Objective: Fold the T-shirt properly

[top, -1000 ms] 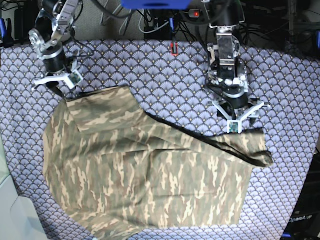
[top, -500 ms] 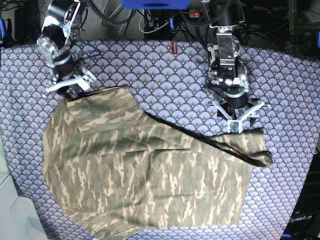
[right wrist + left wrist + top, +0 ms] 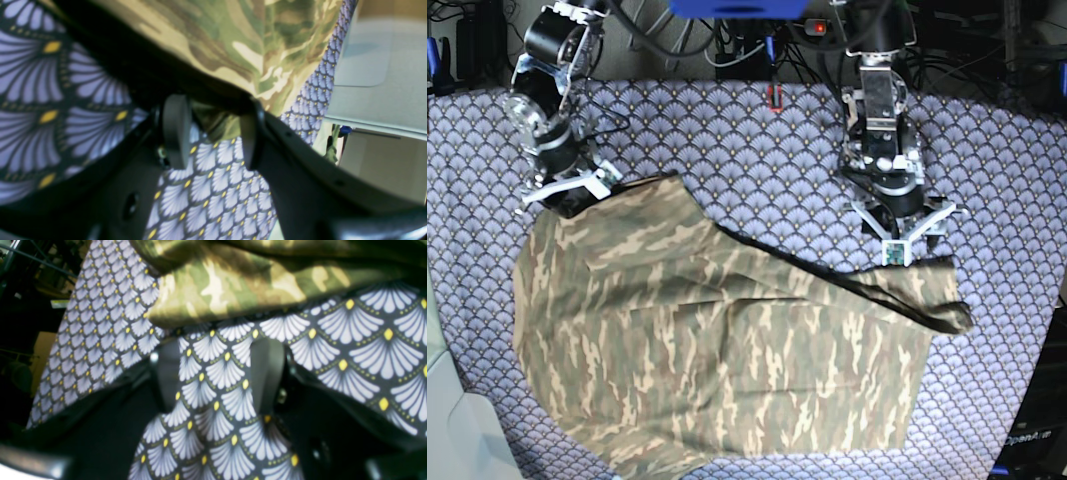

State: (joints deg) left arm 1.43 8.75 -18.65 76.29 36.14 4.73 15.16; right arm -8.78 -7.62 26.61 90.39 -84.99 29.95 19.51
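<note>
olive-tan camouflage t-shirt (image 3: 717,340)

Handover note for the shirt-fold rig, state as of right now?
Left gripper: open, low over the tablecloth, just short of the T-shirt edge, holding nothing.
Right gripper: open, shirt edge between its fingers but not clamped.
T-shirt: spread across the tablecloth, one end bunched near the left gripper.
Done: no fold visible.
Left: close on both edges, then make every fold.
</note>
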